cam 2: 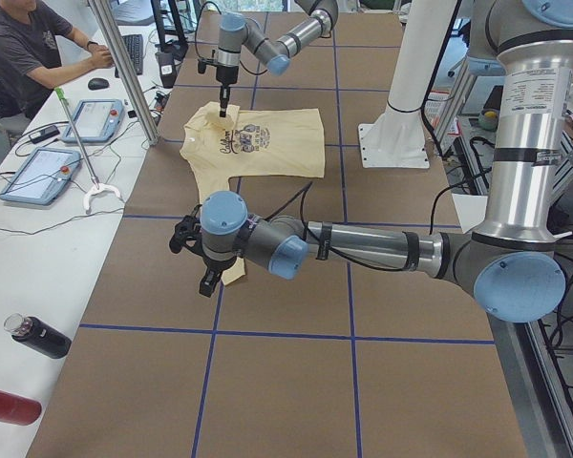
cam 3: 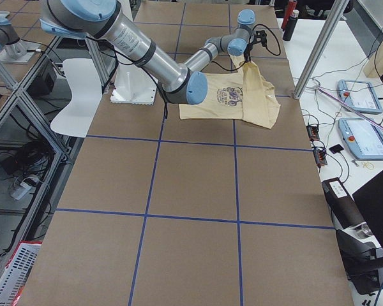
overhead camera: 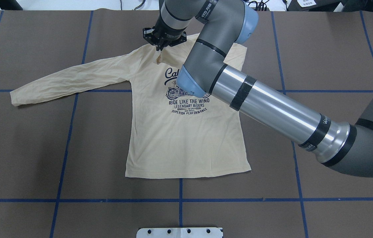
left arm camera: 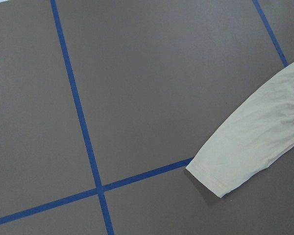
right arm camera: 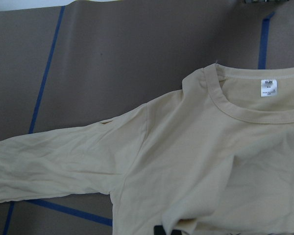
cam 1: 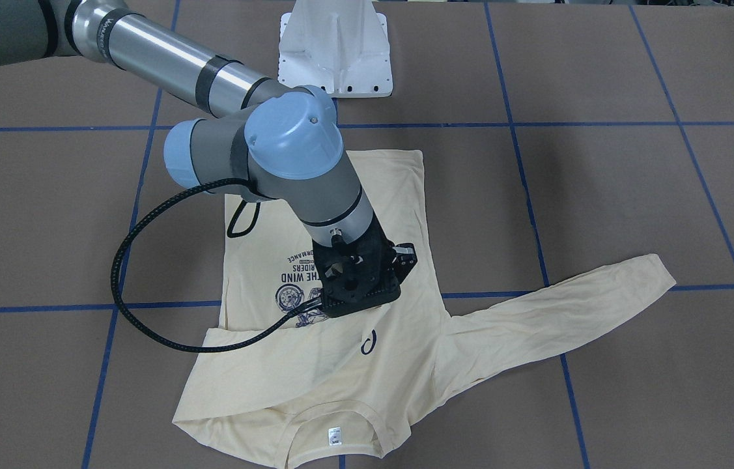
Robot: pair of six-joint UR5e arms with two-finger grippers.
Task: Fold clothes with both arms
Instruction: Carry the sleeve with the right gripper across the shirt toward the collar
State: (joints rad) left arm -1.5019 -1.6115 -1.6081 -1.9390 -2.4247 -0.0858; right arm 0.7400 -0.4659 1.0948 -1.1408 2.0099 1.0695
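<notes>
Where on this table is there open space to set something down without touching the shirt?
Bare table lies between the hem of the shirt and the white base. Another patch sits on the robot's left, below the stretched sleeve. It is crowded at the collar, where the right arm reaches across.

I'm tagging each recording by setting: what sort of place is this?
Most likely a robotics lab, not a home: a table gridded with blue tape, teach pendants on the side bench where a person sits at a keyboard, and the right gripper pinching a shirt.
</notes>
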